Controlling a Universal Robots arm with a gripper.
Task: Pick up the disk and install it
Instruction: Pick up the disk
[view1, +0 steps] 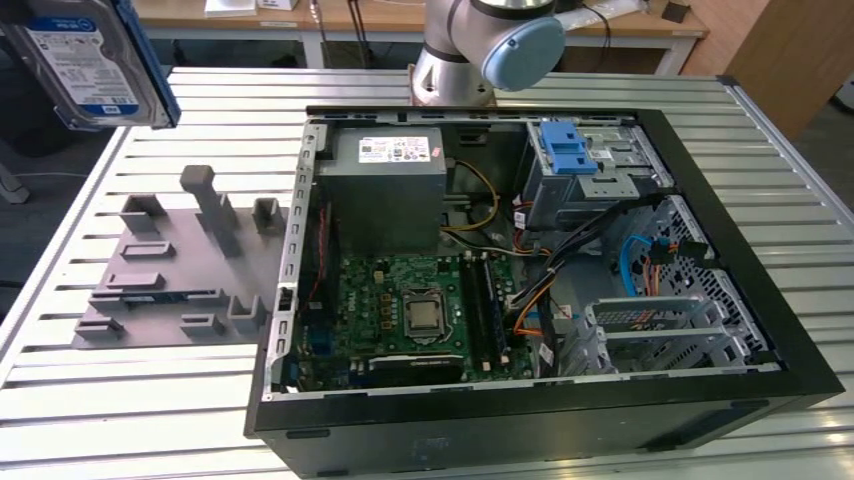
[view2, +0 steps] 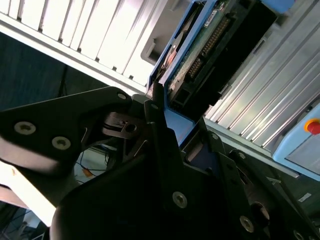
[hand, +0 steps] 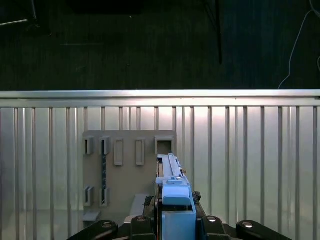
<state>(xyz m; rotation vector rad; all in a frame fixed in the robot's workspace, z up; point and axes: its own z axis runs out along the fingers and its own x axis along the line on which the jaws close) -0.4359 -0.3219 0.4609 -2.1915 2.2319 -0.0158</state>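
Observation:
The disk (view1: 87, 60), a silver drive with a white-and-blue label in a blue bracket, hangs in the air above the table's far corner on the exterior view's left. In the first wrist view the disk (hand: 172, 187) shows edge-on, upright between the black fingers of my gripper (hand: 176, 220), over the grey holder plate (hand: 125, 170). The second wrist view shows the disk's (view2: 215, 40) green circuit-board side and blue frame rising out of the gripper (view2: 180, 130), which is shut on its lower end.
An open black computer case (view1: 747, 390) lies on the slatted metal table (view1: 134, 400), with a grey power-supply box (view1: 387, 185) and a drive bay with a blue latch (view1: 567, 155) inside. The grey holder plate (view1: 160, 270) lies beside the case. The arm's base (view1: 481, 50) stands behind it.

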